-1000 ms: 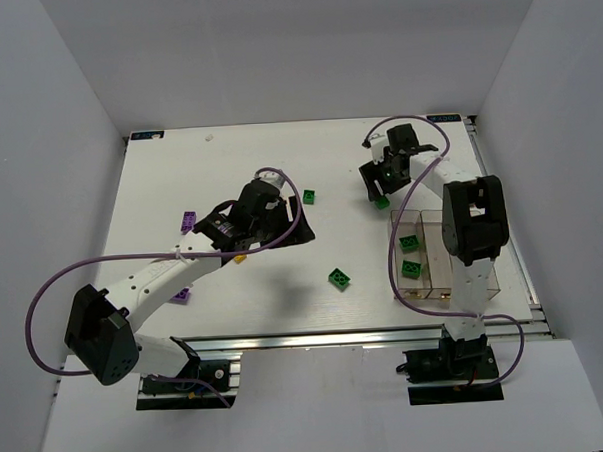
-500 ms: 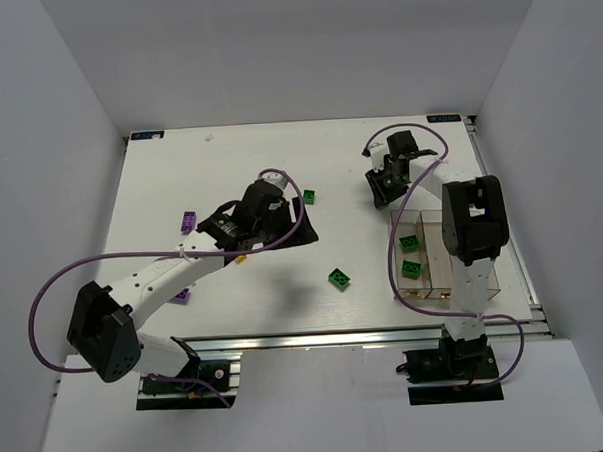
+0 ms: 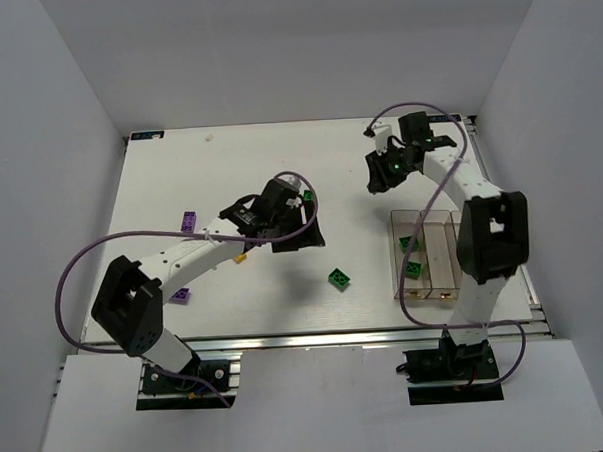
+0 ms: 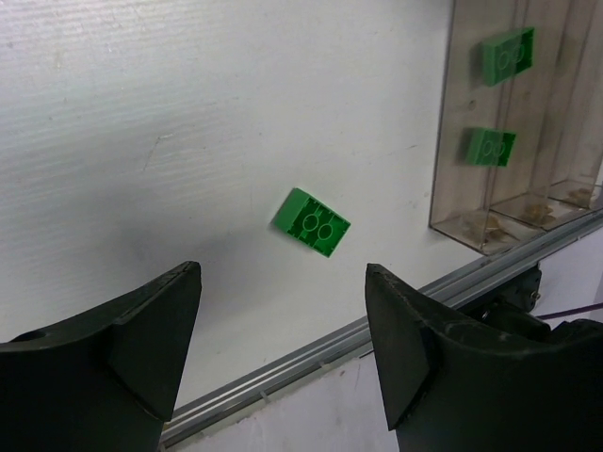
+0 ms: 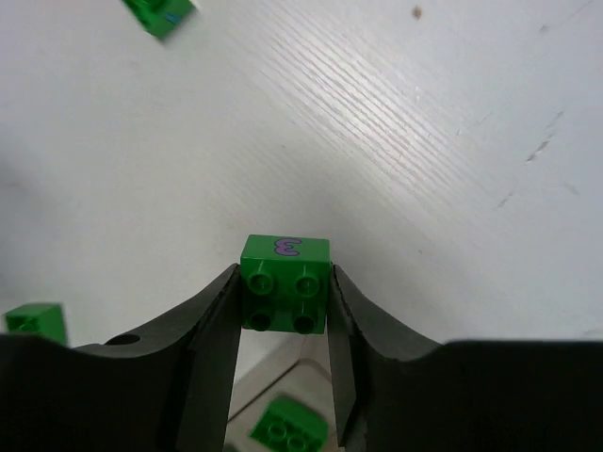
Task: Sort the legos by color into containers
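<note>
1. My right pincer (image 5: 283,282) is clenched on a green brick (image 5: 285,259), which is pinched at the fingertips only. It sits right of the table's centre, just beyond the containers (image 3: 422,213).
2. My left pincer (image 4: 281,301) stands released and empty. A loose green brick (image 4: 311,222) lies ahead of it, near centre.
3. Risk: with so shallow a hold, the brick may twist or drop in carriage. It may also strike a narrow bin wall and fall into the wrong compartment.
4. Only the right wrist view shows the grip and a purple mark on the brick. Only the top view shows the path to the bins. The left wrist view shows two binned green bricks (image 4: 507,55) in one compartment.
</note>
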Motion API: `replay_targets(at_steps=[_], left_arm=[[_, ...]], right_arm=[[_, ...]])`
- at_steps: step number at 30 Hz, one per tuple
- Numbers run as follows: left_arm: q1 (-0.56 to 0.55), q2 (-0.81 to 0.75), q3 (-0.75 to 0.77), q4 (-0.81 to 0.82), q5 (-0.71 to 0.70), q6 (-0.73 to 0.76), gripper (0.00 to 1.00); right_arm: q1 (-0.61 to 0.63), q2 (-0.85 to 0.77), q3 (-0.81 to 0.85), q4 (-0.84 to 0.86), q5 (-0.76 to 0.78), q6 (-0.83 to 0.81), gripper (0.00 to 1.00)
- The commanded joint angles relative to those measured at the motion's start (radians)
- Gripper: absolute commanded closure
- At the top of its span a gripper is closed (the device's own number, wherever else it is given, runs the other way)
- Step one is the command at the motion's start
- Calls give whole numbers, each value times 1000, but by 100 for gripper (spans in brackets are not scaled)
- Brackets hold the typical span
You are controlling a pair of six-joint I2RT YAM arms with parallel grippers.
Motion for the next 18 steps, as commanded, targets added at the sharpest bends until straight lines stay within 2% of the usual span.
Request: replay_targets(at_steps=[1, 5, 10, 15, 18], left_arm=[[-6, 28, 37, -29, 53, -2, 20], [-6, 93, 85, -74, 90, 38, 18], [-6, 203, 165, -146, 148, 102, 18], [-15, 265, 200, -152, 195, 125, 18], [-24, 274, 203, -148, 205, 136, 17]], right_arm=[[-12, -185, -21, -58, -98, -33, 100], [-50, -288, -93, -214, -61, -54, 100], [-86, -456, -266, -271, -41, -117, 95], [-83, -585, -420, -267, -27, -154, 85], [-83, -589, -451, -248, -37, -149, 71]])
